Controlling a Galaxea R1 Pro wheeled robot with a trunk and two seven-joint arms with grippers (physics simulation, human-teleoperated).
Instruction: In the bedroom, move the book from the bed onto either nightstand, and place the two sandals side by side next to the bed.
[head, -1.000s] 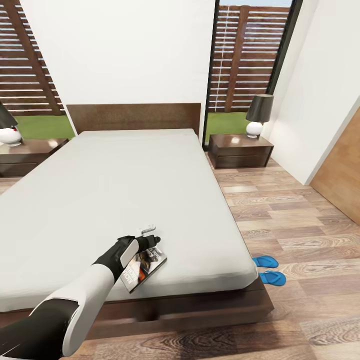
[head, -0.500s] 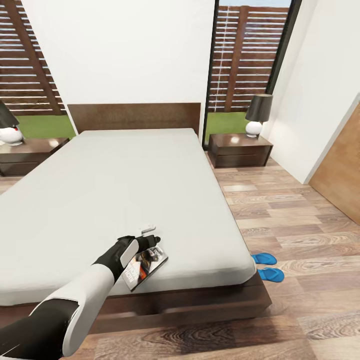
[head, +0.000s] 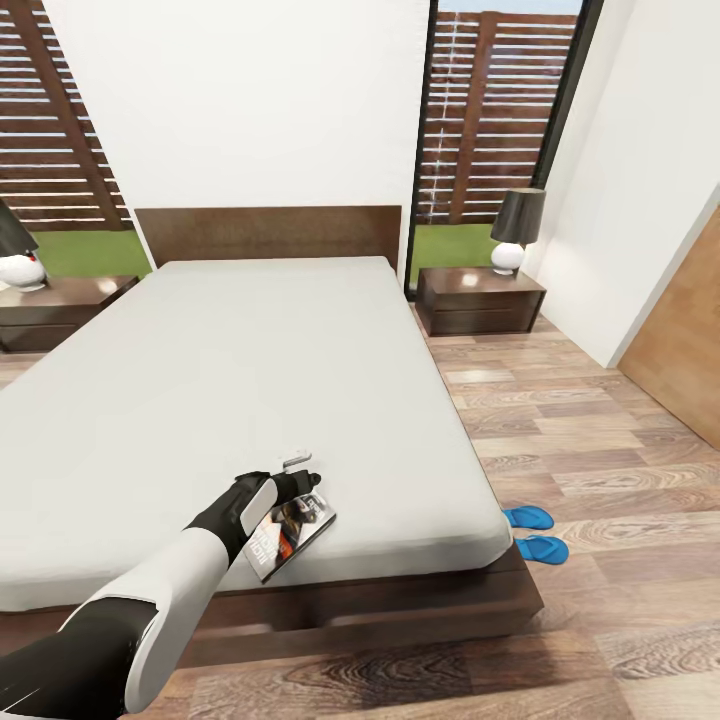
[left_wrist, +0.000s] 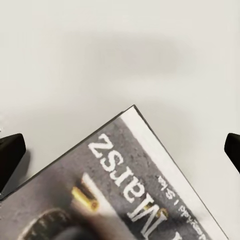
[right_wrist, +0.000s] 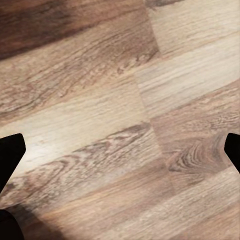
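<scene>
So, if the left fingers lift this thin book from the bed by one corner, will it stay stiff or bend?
The book looks thin, a paperback, so it would probably sag if held by a corner. It lies flat on the soft-looking bed, so the open left gripper may push it rather than get under it. It seems light.

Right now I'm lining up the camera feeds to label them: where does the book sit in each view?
Head view: the book lies near the foot edge of the bed, under the left gripper.
Left wrist view: the book lies on the mattress, a corner pointing up between the open fingertips.
Right wrist view: wood-plank floor; the book is not in it.
Shared landmark: the off-white mattress around the book's corner.
</scene>
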